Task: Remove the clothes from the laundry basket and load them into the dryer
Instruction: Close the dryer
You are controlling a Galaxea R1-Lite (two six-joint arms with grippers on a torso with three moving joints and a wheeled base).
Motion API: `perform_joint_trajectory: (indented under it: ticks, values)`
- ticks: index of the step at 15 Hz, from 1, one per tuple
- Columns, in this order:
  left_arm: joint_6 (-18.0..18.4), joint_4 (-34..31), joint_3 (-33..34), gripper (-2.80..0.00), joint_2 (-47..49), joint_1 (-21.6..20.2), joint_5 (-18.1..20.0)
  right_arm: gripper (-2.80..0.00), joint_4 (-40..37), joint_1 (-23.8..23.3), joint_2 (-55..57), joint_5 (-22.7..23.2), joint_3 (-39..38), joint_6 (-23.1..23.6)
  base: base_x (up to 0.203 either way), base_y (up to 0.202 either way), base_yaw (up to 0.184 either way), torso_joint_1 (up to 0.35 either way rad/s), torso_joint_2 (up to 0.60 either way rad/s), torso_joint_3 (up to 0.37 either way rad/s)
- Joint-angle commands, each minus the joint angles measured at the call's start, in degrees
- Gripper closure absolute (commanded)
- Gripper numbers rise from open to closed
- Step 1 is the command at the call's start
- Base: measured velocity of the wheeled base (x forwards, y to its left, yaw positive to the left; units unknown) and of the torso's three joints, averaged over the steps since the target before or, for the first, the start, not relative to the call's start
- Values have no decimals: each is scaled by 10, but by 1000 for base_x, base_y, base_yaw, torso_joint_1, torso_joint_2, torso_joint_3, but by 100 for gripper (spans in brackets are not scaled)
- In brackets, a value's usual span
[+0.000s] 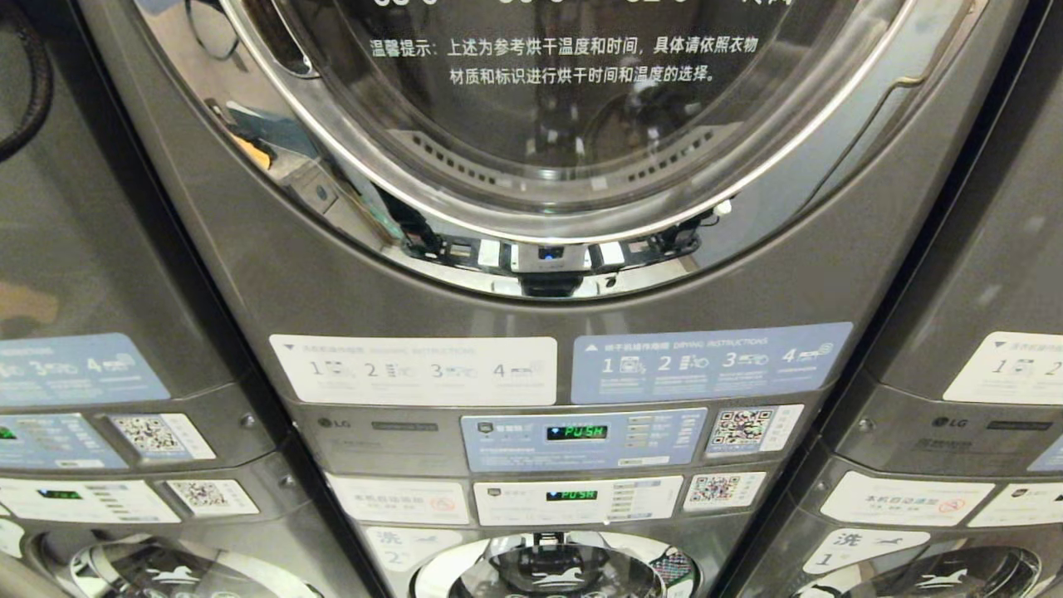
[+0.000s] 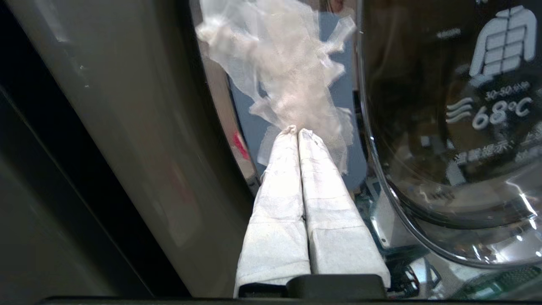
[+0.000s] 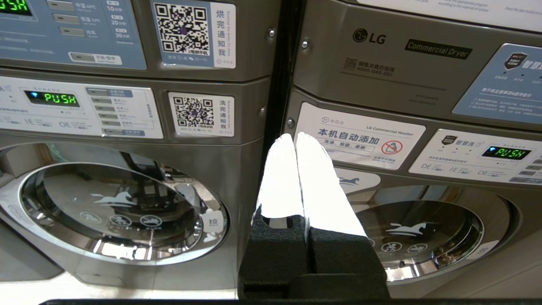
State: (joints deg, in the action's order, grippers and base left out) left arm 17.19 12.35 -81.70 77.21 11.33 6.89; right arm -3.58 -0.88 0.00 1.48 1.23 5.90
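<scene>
The dryer (image 1: 531, 299) fills the head view, and its round glass door (image 1: 565, 124) sits shut in a chrome rim (image 1: 332, 166). My left gripper (image 2: 297, 130), wrapped in white, is shut with its tips close to the door's left edge, between the rim (image 2: 216, 93) and the glass (image 2: 444, 148). A sheer white patch (image 2: 288, 67) shows just past the tips; I cannot tell whether it is material or a reflection. My right gripper (image 3: 295, 135) is shut and empty, hanging low before the lower machines. The laundry basket and clothes are out of view. Neither gripper shows in the head view.
Below the door are instruction labels and two control panels with green PUSH displays (image 1: 576, 432). A washer door (image 1: 552, 573) sits under them. Matching stacked machines stand close on both sides. The right wrist view shows two lower washer doors (image 3: 118, 207) (image 3: 419, 237).
</scene>
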Motion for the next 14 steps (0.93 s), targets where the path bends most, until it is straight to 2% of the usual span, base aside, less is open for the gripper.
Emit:
perform_joint_trajectory:
  ticks: [1,4,7,9,12,14]
  values:
    - [2,5,1,0,-38,0,2,0,0,0,1,0,0,1,0,0,0,0,0,0]
    - [6,-13,4,0,-124,-1,1,0,0,0,1,0,0,1,0,0,0,5,18,-1]
    - [21,-80,6,0,-214,-1,-1,0,0,0,0,0,0,2,0,0,0,-7,22,14]
    - [33,-124,47,0,-278,-4,-4,0,0,0,1,0,0,1,0,0,0,0,0,0]
    - [27,-193,238,0,-403,-11,-30,0,0,0,1,0,1,-4,0,0,0,0,0,0]
    - [-4,-232,399,0,-498,-13,-54,0,1,0,1,-10,1,-27,0,0,0,0,0,0]
